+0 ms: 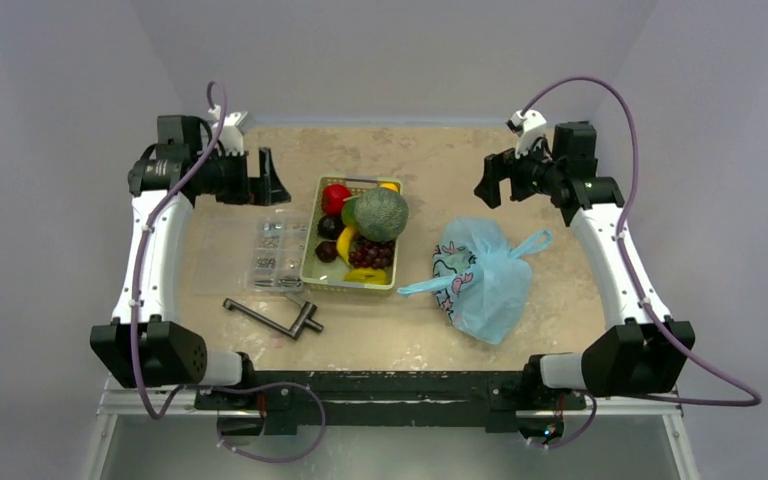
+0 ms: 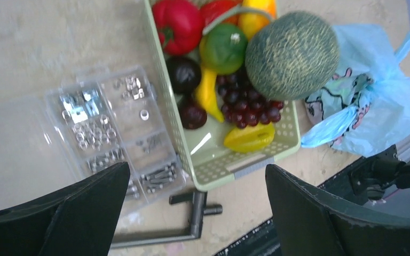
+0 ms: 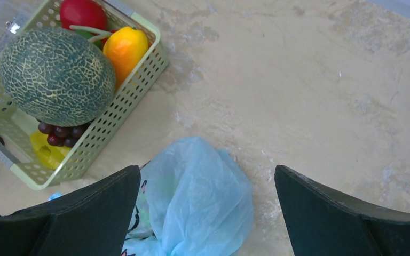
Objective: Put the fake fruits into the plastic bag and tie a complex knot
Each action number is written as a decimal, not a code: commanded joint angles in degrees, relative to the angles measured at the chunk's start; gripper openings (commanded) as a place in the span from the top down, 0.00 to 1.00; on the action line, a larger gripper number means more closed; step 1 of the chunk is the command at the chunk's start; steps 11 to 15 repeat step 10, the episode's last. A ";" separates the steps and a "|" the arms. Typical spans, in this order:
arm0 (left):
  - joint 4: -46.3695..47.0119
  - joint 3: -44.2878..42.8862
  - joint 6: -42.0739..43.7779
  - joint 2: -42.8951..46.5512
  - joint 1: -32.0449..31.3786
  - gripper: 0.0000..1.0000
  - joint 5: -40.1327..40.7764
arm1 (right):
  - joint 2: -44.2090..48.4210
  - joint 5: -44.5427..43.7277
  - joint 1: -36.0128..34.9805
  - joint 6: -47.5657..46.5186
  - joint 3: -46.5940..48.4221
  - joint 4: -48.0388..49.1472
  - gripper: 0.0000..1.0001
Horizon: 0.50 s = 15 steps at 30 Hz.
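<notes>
The fake fruits lie in a green mesh basket [image 1: 309, 258] at mid-table: a netted melon [image 1: 380, 213] [image 2: 292, 55] [image 3: 57, 76], a red apple [image 2: 179, 24], dark grapes [image 2: 245, 104], a banana [image 2: 207, 88] and an orange piece [image 3: 125, 48]. Right of it the light-blue plastic bag [image 1: 485, 285] [image 3: 197, 197] lies bulging, handle ends sticking out to both sides. They bunch together near the bag's top [image 1: 487, 252]; whether that is a knot I cannot tell. My left gripper [image 1: 270, 182] [image 2: 196, 168] hovers open behind the basket's left. My right gripper [image 1: 490, 185] [image 3: 207, 169] is open above the bag's far side.
A clear compartment box of screws [image 1: 260, 255] [image 2: 112, 128] lies left of the basket. A black T-shaped metal tool [image 1: 275, 315] [image 2: 195, 213] rests near the front edge. Grey walls close in the table on three sides.
</notes>
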<state>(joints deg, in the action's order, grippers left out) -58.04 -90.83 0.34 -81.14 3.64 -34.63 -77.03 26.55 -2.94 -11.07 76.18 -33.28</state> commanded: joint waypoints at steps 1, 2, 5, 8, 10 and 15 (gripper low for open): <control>3.99 10.50 -3.06 9.02 1.38 0.00 3.17 | 4.09 -2.73 0.50 1.54 -2.56 2.69 0.01; 4.72 12.26 -3.06 10.31 1.48 0.00 4.27 | 4.50 -2.73 0.82 1.80 -3.26 3.01 0.01; 4.45 13.88 -2.47 12.06 1.60 0.00 5.29 | 4.79 -2.95 1.25 2.44 -4.66 3.39 0.01; 3.46 12.36 -3.05 11.36 1.57 0.00 4.73 | 4.94 -2.84 1.43 2.56 -5.01 3.95 0.01; 3.52 11.11 -3.12 10.86 1.57 0.00 4.27 | 5.13 -2.66 1.73 2.86 -4.84 4.03 0.01; 3.52 11.11 -3.12 10.86 1.57 0.00 4.27 | 5.13 -2.66 1.73 2.86 -4.84 4.03 0.01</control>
